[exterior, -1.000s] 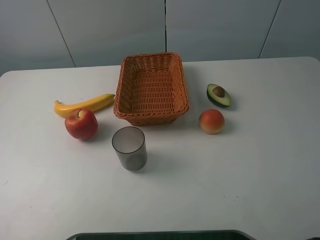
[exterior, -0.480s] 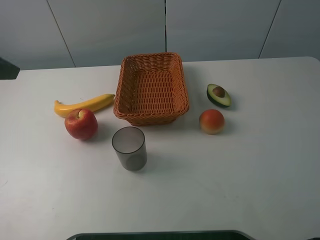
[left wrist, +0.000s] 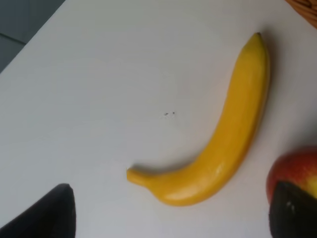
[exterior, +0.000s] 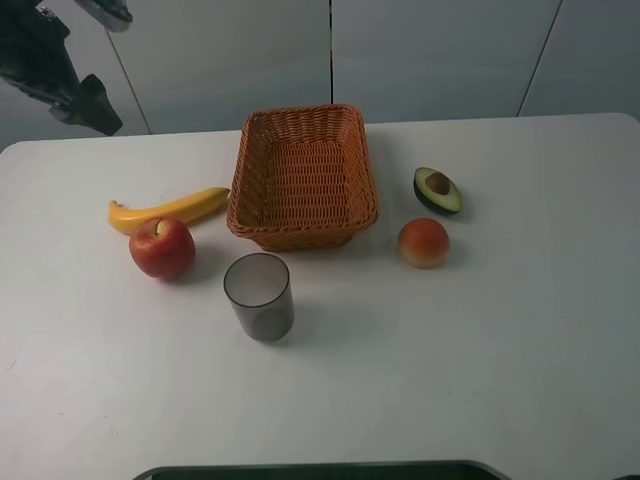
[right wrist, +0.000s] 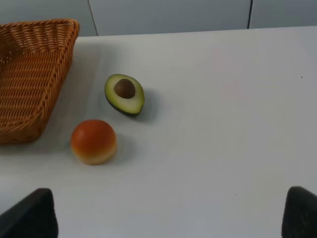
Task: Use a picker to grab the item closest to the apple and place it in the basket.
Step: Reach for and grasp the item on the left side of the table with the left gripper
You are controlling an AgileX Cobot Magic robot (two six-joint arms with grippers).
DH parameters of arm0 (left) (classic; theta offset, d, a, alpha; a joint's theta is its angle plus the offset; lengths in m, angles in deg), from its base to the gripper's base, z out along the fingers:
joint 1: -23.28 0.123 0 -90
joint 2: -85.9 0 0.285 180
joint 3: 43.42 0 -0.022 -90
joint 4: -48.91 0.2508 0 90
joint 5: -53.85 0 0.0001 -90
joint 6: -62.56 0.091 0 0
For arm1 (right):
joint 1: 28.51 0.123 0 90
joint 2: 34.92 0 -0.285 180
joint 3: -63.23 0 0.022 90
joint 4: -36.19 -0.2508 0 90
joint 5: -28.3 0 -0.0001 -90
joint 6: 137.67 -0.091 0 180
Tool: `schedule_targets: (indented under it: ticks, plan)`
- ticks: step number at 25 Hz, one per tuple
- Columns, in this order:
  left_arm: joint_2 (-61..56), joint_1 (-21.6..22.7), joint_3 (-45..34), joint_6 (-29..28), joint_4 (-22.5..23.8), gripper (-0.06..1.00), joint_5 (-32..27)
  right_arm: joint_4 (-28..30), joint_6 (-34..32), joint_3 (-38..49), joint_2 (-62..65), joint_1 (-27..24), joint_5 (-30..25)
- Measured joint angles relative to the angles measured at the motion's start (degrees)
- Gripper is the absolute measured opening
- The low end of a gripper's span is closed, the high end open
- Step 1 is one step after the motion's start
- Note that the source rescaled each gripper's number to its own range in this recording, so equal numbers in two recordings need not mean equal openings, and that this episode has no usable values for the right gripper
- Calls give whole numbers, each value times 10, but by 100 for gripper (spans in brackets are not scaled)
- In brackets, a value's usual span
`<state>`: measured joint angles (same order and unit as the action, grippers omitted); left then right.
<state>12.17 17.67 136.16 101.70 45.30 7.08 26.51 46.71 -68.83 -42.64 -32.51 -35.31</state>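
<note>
The left arm (exterior: 58,62) hangs dark above the table's (exterior: 470,360) far edge, well to the left of the basket (exterior: 246,185) and behind it. In its wrist view the left gripper (left wrist: 172,192) shows only two black fingertips (left wrist: 52,215), set wide apart with nothing between them but the scene below.

The banana (exterior: 168,210) lies flat on the table to the left of the basket, level with the basket's front half. Its blunt end points at the basket's left wall and stops just short of it, while its stem end curves away from the basket. The red apple (exterior: 162,248) stands left of the basket too, a little nearer the table's front edge than the basket's front rim. Whether it touches the banana cannot be told.

A smoky translucent cup (exterior: 259,297) stands upright just in front of the basket, off its front left corner. The basket itself is woven, brown and rectangular, and nothing lies inside it.

To the right of the basket, near its front right corner, sits a round orange-red fruit (exterior: 424,243). A halved avocado (exterior: 437,190), cut face and pit up, lies right of the basket about level with its middle.

The right gripper (right wrist: 167,203) appears only in its wrist view, its dark fingertips (right wrist: 30,213) far apart and holding nothing, looking toward the basket's right wall.
</note>
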Motion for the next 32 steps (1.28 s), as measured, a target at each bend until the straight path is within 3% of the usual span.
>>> schedule_targets:
  ticks: [3, 10, 15, 22, 26, 32]
  plan:
    - [66, 0, 32, 29, -7, 100, 0, 0, 0, 0, 0, 0, 0]
    - [166, 0, 38, 163, -1, 100, 2, 0, 0, 0, 0, 0, 0]
    - [187, 0, 38, 231, 26, 100, 22, 0, 0, 0, 0, 0, 0]
    - [202, 3, 39, 329, 25, 100, 28, 0, 0, 0, 0, 0, 0]
    - [218, 3, 39, 367, 4, 100, 7, 0, 0, 0, 0, 0, 0]
    - [219, 5, 39, 375, 0, 100, 2, 0, 0, 0, 0, 0, 0]
